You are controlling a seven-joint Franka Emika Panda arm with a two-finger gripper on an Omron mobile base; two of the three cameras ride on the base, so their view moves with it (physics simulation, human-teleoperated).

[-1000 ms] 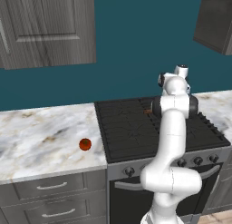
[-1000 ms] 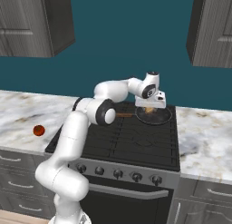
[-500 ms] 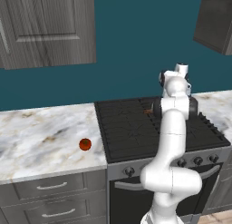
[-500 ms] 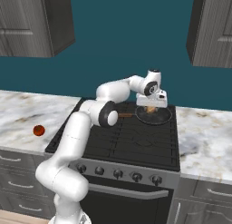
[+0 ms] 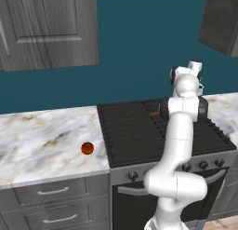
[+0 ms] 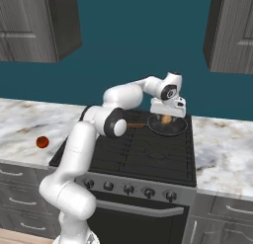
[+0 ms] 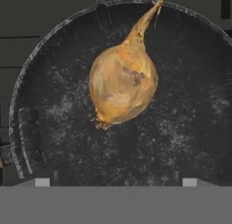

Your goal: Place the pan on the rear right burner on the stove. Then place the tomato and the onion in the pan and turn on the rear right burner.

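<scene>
Onion point(image 7: 122, 85) lying inside pan point(image 7: 54, 128), untouched. Gripper point(image 6: 168, 111) just above, jaws spread wide. Tomato point(image 5: 87, 148) on counter point(image 5: 42, 140).

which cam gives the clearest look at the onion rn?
Hand view: the onion lies large and unobstructed in the pan. The right base view shows it small under the gripper; in the left base view the arm blocks that spot.

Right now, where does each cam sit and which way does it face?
Left base view: behind-left of the arm, facing the stove and the tomato on the counter; arm rises lower right.
Right base view: behind-right; arm reaches from lower left, gripper over the pan.
Hand view: looks down at the onion lying in the pan.
Both base views share stove and tomato.
</scene>
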